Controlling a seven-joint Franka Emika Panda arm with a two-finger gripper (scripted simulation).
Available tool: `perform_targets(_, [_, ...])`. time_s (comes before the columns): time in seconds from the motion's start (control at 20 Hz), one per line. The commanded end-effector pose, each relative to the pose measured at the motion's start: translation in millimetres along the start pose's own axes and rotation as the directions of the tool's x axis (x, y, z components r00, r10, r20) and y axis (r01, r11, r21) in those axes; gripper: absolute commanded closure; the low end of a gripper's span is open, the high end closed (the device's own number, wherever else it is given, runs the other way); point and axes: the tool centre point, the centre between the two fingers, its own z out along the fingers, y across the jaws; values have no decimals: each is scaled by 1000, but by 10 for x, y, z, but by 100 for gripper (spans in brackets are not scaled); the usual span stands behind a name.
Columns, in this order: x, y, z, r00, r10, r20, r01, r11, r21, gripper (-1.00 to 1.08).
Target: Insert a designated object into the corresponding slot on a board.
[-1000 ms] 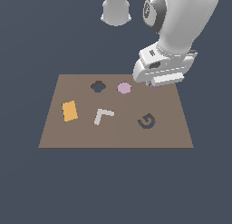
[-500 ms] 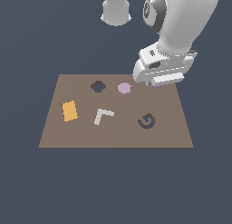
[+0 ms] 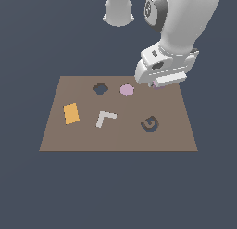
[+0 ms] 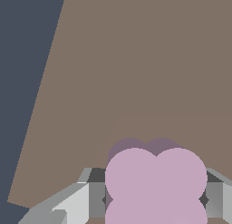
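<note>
The pale pink-purple clover-shaped block [image 4: 155,182] sits between my gripper's fingers [image 4: 97,196] in the wrist view, with the pads against its two sides. In the exterior view only a sliver of the block [image 3: 156,87] shows under the gripper [image 3: 157,84], low over the far right part of the brown board [image 3: 120,140]. The dark clover-shaped slot [image 3: 100,88] lies at the board's far edge, well toward the exterior view's left of the gripper, to the left of the round pink disc [image 3: 127,90]. I cannot tell whether the block rests on the board or is lifted.
On the board are an orange rectangle [image 3: 71,113], a white L [image 3: 104,118] and a dark spiral [image 3: 149,124]. The arm's white body rises over the board's far right corner. Dark floor surrounds the board.
</note>
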Motion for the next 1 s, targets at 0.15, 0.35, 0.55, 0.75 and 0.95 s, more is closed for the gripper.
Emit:
perform_targets(0.15, [-108,40,-6,996,-86,0,86,996,0,108])
perform_targets(0.35, [-217,89,-10,985,-174,0,174,985,0,108])
perform_targets(0.55, [-343,163,-15,960,-279,-1,279,960,0,108])
perform_targets(0.75, [-478,265,-21,918,-398,-1,398,918,0,108])
perform_targets(0.95, [-610,397,-28,854,-520,-1,520,854,0,108])
